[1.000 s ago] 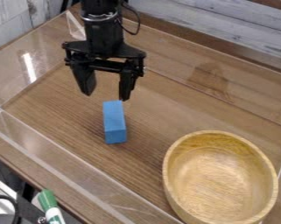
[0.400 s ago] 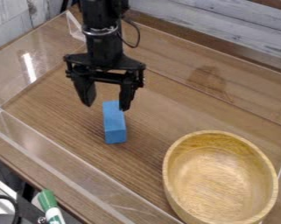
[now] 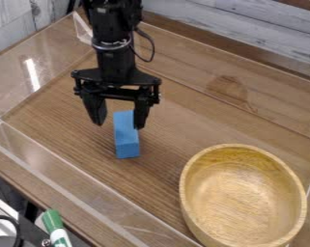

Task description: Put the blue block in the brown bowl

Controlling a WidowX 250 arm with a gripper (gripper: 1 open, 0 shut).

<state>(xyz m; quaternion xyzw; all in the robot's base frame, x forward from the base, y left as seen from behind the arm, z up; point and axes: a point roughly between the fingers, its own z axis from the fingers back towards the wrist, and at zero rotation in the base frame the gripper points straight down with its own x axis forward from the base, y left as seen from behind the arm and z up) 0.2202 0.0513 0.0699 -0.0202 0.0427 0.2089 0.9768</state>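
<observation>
Small bright-blue rectangular block (image 3: 126,134), matte and sharp-edged, lying flat on a wood-grain tabletop (image 3: 235,106) of mid-brown laminate with fine parallel streaks. Long axis running roughly away from the viewer, far end tucked between the tips of the black gripper (image 3: 120,114). Jaws spread wide, one dark finger on either side of that far end, not pressed against it; nothing held. Above the fingers, a black boxy wrist and jointed arm (image 3: 111,39) with loose cables, pointing straight down.

Large round shallow bowl of light tan wood (image 3: 243,198) at lower right, thick rim, concentric grain visible inside, interior bare. Well apart from the block, which sits to its upper left. Bowl's lower edge cut off by the frame.

Clear plastic walls (image 3: 26,68) around the work surface, glossy, catching glare that washes out part of the left side. Pale weathered planks (image 3: 273,34) behind, at the top right. At the bottom left, a green-and-white object only partly in view, too cropped to identify. Whether the fingertips reach the tabletop: hard to tell, with one finger hiding part of the block.

Compared with a second ago: gripper lower, fingertips now flanking the block's far end rather than hanging above it. Block and bowl unmoved. Jaw spread unchanged.
</observation>
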